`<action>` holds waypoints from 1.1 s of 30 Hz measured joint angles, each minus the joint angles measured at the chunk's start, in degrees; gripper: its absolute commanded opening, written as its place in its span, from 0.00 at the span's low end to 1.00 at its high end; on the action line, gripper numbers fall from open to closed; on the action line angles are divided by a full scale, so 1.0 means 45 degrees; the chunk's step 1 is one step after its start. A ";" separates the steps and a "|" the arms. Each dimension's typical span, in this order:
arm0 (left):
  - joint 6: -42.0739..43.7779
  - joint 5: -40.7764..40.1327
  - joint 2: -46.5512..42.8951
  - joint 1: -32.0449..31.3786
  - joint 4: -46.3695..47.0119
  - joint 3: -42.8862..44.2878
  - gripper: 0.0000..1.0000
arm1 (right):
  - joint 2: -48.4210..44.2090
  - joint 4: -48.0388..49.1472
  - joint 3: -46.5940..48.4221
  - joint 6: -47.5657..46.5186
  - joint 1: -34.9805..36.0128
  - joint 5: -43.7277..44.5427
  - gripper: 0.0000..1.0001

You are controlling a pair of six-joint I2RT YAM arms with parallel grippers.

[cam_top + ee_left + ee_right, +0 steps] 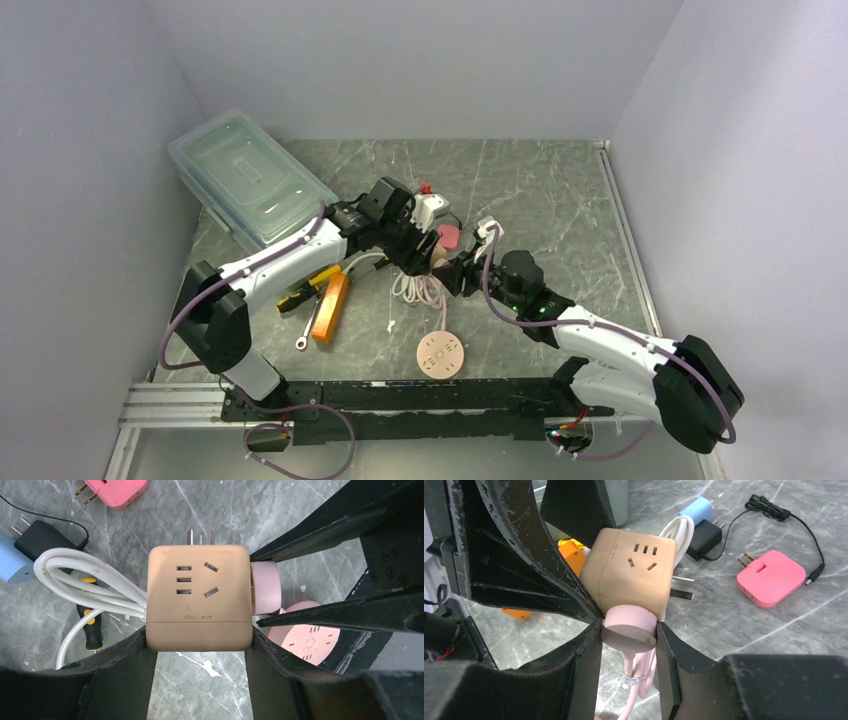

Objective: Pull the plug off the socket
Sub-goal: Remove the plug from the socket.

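Observation:
The socket is a tan cube with outlet slots, also in the right wrist view and in the top view. My left gripper is shut on its lower sides and holds it above the table. A round pink plug sits in the cube's side; it also shows in the left wrist view. My right gripper is shut on that plug, one finger on each side. The plug's pink cable hangs below, bundled with a twist tie.
A pink adapter, a black charger and a blue plug lie on the marble. A round pink power strip, white cable, orange tool and clear lidded box are nearby.

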 measured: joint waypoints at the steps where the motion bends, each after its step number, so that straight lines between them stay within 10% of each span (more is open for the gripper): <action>1: 0.0024 0.0083 -0.0107 0.0019 0.0024 -0.0068 0.00 | -0.0068 0.0010 -0.0015 -0.0024 -0.0029 -0.0136 0.00; 22: -0.0520 -0.1069 -0.0287 0.0097 -0.0709 -0.0131 0.00 | 0.1137 -0.0097 0.0860 -0.0398 0.2778 0.4760 0.00; 33: -0.0563 -0.1039 -0.0287 0.0131 -0.0058 -0.0136 0.00 | 0.0947 -0.0087 0.0801 -0.0165 0.0248 0.0427 0.00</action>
